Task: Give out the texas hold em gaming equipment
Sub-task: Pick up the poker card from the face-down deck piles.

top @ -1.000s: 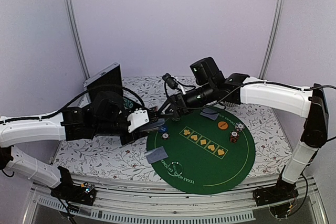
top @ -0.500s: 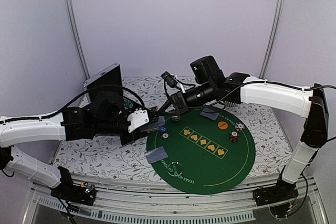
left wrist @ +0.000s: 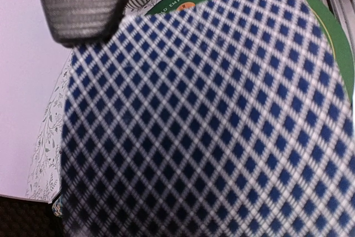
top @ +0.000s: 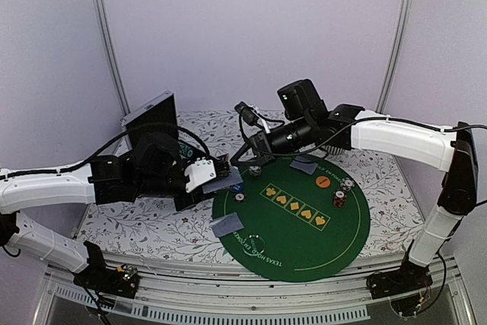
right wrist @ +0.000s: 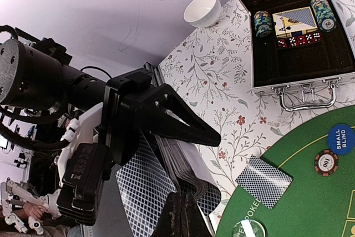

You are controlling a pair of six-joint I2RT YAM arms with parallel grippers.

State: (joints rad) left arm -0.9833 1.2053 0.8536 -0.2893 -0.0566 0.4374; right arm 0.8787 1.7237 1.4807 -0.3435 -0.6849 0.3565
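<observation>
Cards are what both arms meet at. The left gripper (top: 226, 179) is clamped on a deck of playing cards (right wrist: 148, 182) with blue-and-white lattice backs. It holds the deck in the air over the left half of the counter (top: 137, 222), just beside the left rim of the round green felt mat (top: 342, 230). The right gripper (right wrist: 183, 216) is at the edge of this deck. Its fingers stand close together there, but I cannot tell whether they pinch a card.

On the mat, one single card (top: 227, 224) lies face down across the near left rim, and a second card (top: 304, 165) lies at the far side. A blue disc (right wrist: 340, 139) marked SMALL BLIND and a red-and-black chip (right wrist: 326, 163) lie near each other at the far left of the mat. An orange disc (top: 323, 181) and two small chip stacks (top: 340, 199) are toward the right edge of the counter.

An open aluminium case (right wrist: 302, 90) stands near the far left corner. It holds chip stacks, a card pack and red dice.
</observation>
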